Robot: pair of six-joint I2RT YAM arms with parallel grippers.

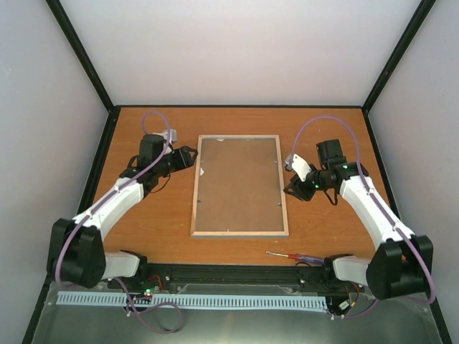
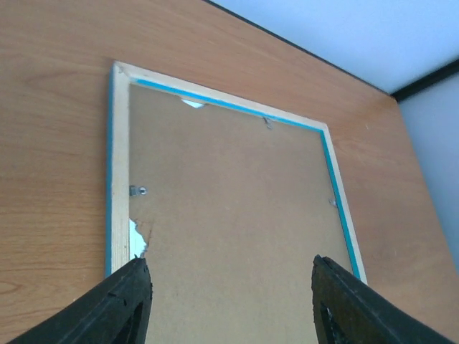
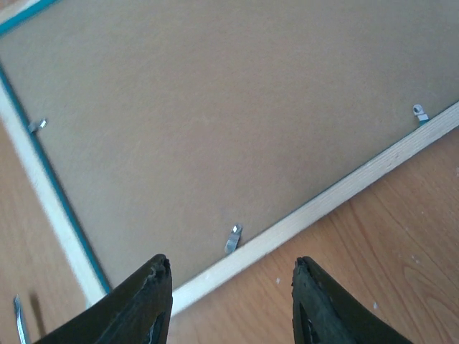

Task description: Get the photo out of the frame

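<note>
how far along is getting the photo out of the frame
Barely started. Done: nothing; the pale-wood-rimmed turquoise rectangular frame lies face down with its plain brown backing board in place, small metal tabs at its edge. In hand: left gripper and right gripper hover open at opposite sides, empty. Left: free the board, lift out the photo, hidden now.
</note>
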